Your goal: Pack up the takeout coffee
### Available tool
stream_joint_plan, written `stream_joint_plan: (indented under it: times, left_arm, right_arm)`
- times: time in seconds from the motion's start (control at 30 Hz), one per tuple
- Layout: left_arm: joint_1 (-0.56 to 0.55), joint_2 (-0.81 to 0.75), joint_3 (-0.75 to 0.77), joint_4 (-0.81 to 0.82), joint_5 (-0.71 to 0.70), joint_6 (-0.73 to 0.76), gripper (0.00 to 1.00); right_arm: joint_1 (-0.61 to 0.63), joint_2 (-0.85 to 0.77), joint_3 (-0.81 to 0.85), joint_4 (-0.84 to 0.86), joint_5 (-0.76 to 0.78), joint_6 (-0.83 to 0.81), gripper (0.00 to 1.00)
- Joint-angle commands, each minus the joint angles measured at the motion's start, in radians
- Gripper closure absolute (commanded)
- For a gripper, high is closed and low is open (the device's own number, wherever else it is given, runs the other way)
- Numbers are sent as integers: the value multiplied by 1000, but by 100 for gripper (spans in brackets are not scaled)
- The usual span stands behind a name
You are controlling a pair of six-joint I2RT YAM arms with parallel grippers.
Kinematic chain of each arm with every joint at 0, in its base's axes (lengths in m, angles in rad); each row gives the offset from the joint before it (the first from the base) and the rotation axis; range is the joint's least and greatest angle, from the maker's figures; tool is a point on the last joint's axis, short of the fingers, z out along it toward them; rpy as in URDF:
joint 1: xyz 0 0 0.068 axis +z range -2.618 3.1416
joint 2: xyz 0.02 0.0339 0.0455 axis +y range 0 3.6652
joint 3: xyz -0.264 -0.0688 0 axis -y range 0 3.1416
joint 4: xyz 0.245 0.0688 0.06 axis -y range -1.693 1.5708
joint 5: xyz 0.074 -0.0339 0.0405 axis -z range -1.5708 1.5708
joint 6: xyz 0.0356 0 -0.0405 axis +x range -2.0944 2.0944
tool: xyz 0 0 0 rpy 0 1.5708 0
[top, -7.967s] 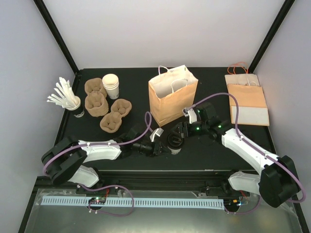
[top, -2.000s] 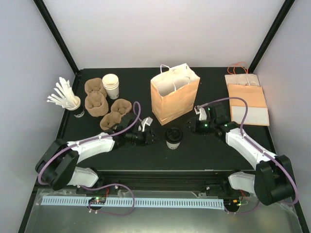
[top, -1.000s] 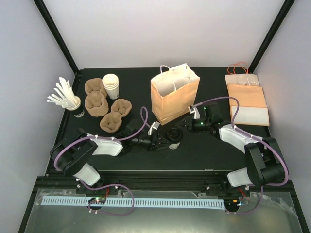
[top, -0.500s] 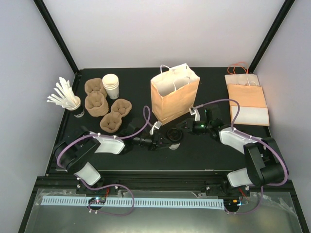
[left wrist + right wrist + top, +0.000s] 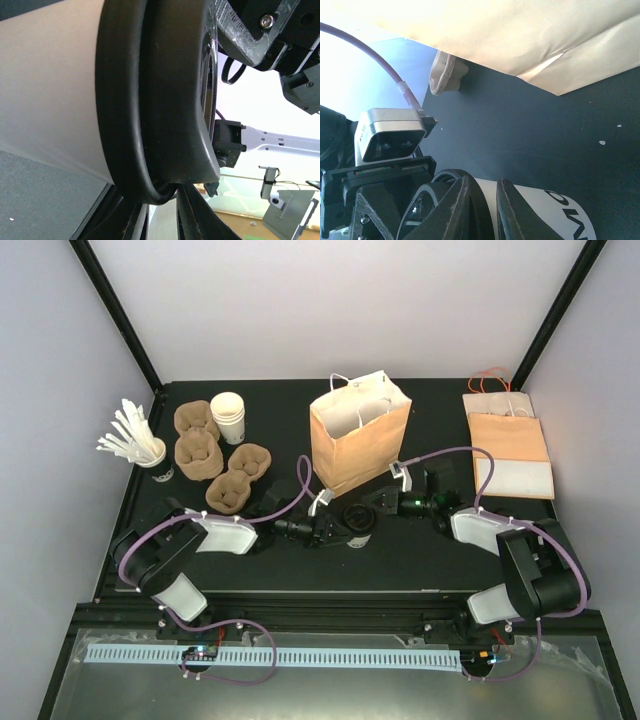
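The takeout coffee (image 5: 355, 521), a small white cup with a black lid, stands just in front of the upright brown paper bag (image 5: 360, 440). My left gripper (image 5: 335, 528) reaches it from the left. In the left wrist view the lid (image 5: 165, 90) fills the frame, and the left gripper (image 5: 162, 220) is shut on the lid's rim. My right gripper (image 5: 376, 508) comes in from the right. In the right wrist view it (image 5: 487, 210) pinches the cup's top edge, one finger over the lid and one on the white wall (image 5: 550, 212). The bag (image 5: 520, 35) is close behind.
Stacked lidless white cups (image 5: 229, 410), several brown pulp carriers (image 5: 200, 455) and a dark cup of white stirrers (image 5: 150, 455) stand at the back left. Flat paper bags (image 5: 508, 450) lie at the right.
The right gripper has narrowed onto the cup's lid from the right. The cup has hardly shifted.
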Motion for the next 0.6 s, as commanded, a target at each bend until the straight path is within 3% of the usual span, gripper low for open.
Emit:
stream_joint_plan:
  times: [0.0, 0.57]
  left_arm:
    - [18, 70, 3, -98, -126, 72, 84]
    - [147, 9, 143, -392, -78, 255, 83]
  right_arm:
    - [19, 56, -79, -134, 47, -50, 83]
    - [19, -169, -95, -326, 118, -76, 84]
